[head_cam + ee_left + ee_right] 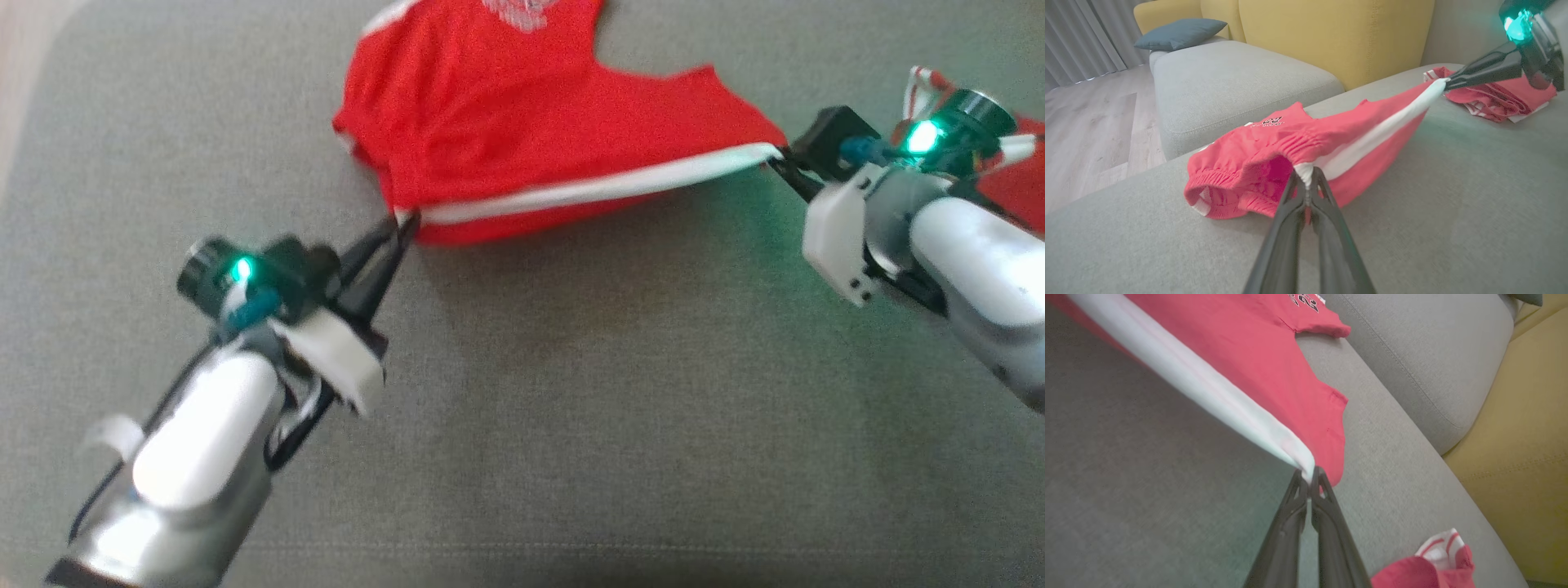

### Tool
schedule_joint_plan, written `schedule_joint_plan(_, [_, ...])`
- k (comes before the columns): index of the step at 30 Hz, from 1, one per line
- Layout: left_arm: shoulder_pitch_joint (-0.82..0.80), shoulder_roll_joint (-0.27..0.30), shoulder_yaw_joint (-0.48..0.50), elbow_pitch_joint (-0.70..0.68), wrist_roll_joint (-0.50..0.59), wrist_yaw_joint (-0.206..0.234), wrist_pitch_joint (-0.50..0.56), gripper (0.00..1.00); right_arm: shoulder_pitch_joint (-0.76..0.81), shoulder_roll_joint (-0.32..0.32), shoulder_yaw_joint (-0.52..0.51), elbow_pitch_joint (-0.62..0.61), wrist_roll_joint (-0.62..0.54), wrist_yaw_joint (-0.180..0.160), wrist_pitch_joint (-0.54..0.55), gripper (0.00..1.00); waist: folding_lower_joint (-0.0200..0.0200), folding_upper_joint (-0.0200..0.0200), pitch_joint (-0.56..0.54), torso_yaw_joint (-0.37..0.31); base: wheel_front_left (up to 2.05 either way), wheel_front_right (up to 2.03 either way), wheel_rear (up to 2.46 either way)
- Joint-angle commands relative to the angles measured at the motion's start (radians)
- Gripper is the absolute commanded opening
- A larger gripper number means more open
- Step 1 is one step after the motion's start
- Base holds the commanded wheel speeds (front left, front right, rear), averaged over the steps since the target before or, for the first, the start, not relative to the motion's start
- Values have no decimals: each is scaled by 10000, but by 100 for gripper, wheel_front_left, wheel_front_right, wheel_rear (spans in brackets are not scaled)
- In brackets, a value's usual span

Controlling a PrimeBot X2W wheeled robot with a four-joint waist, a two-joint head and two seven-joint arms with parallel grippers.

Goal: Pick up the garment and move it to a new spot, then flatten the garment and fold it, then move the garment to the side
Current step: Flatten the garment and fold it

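A blue pillow (1180,32) lies on the grey sofa (1241,81) against its yellow backrest (1331,36).

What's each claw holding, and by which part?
Both grip the red shorts by the white stripe: left claw at waistband end, right claw at hem end.

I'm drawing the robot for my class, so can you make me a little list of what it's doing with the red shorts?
garment: red shorts with white stripe
left fingers: shut, pinching the stripe's waistband end
right fingers: shut, pinching the stripe's other end
stripe: pulled taut between them
surface: grey sofa seat
nearby: another red garment, folded
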Motion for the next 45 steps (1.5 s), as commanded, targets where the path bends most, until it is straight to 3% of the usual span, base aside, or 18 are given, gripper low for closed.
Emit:
schedule_joint_plan(1, [-158,446,327,-361,-93,14,-53,0,340,-361,-54,-395,109,31,198,0,0,-1,-254,-48,0,0,0])
schedule_joint_plan(12, [1882,977,-137,-1683,-529,86,-13,0,1623,-2680,-46,-3889,1016,31,1920,0,0,-1,-1363,-294,0,0,0])
schedule_joint_plan(26, [3884,1487,-440,-4379,-895,968,812,0,2680,-4996,-125,-6713,1939,31,3360,0,0,-1,-1997,-578,0,0,0])
schedule_joint_plan(33, [3583,1448,-185,-4596,-936,1163,756,0,2344,-5036,-484,-6831,1898,31,3404,0,0,-1,-1726,-336,0,0,0])
schedule_joint_plan(45, [2596,956,221,-4301,-1110,1288,527,0,409,-4333,-311,-6536,911,31,3442,0,0,-1,-903,710,0,0,0])
